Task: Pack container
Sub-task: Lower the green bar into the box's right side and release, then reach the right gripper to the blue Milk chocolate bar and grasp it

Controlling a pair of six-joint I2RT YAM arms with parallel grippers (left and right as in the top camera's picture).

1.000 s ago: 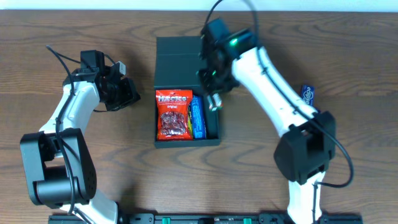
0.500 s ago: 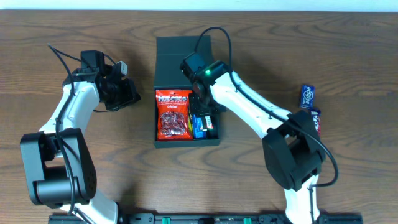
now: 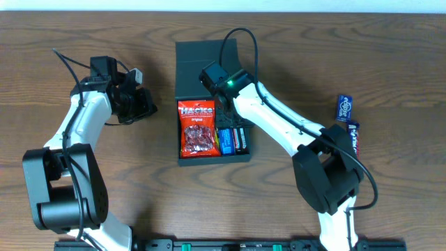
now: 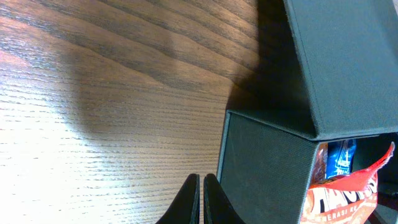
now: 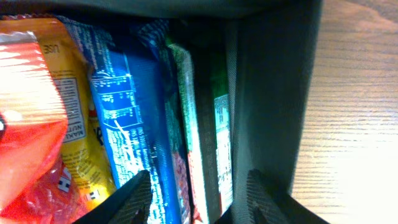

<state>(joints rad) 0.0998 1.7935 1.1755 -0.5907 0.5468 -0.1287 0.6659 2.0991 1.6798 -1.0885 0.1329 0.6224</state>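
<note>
The dark teal container (image 3: 212,159) stands at the table's centre with its lid (image 3: 202,63) flipped open at the back. Inside lie a red Hacks packet (image 3: 198,129), a blue packet (image 3: 225,141) and a dark green packet (image 3: 240,139). My right gripper (image 3: 227,111) is down inside the box. In the right wrist view it (image 5: 199,194) is open, straddling the blue packet (image 5: 127,112) and the green packet (image 5: 217,124) next to the box wall (image 5: 267,81). My left gripper (image 3: 143,104) is shut and empty, left of the box, close to its side wall (image 4: 261,168).
Two small blue snack packets (image 3: 345,107) (image 3: 354,136) lie on the wood table at the far right. The left wrist view shows the open lid (image 4: 342,62) above the box and the red packet (image 4: 348,193) inside.
My right gripper moved down into the box. A dark green packet now lies beside the blue one. The box shifted slightly right. The left arm has not moved.
</note>
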